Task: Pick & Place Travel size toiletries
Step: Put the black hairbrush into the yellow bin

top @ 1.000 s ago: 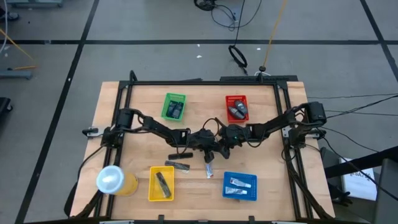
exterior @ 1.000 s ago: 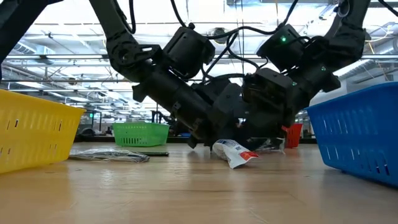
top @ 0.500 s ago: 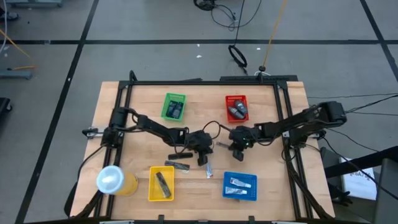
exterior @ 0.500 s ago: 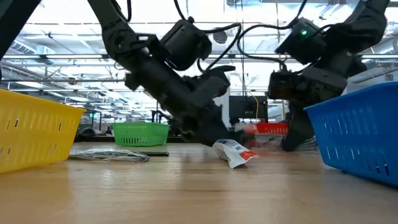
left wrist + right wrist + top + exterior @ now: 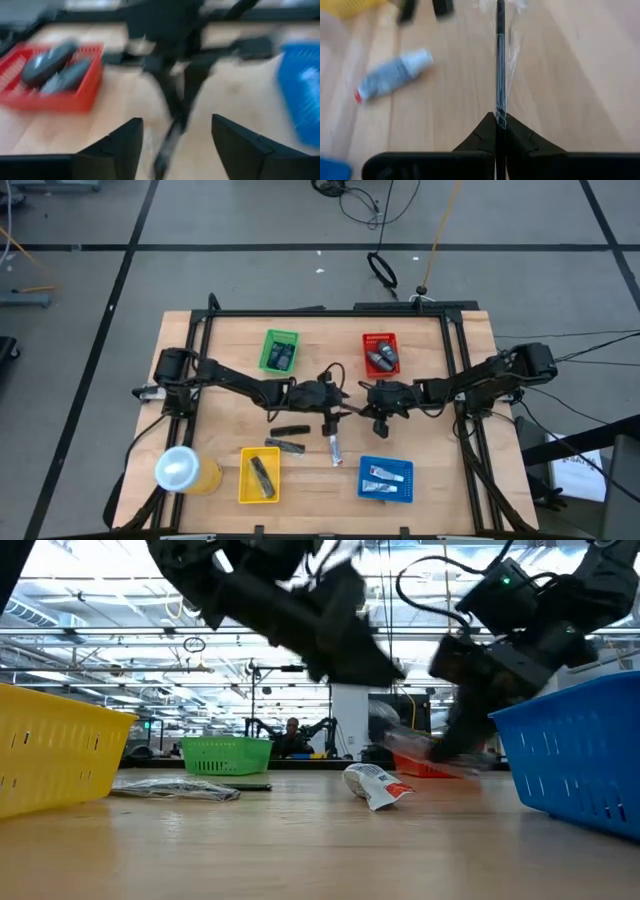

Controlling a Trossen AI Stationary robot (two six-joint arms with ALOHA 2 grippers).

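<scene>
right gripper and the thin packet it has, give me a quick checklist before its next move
1. Right gripper fingers shut on the thin wrapped packet: ok.
2. Packet lifted off the table: cannot tell.
3. Left gripper open, holding nothing: ok.
4. White tube lies loose on the table, out of the grip: ok.
5. Red basket holds grey items, some room left: ok.
6. Target basket for the packet: cannot tell.

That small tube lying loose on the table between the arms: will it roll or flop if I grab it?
The tube looks crumpled and flattened at its tail in the low view, so it probably bends rather than stays stiff. That flat end likely stops it rolling far. It looks light, so a nudge may simply slide it across the wooden table.
</scene>
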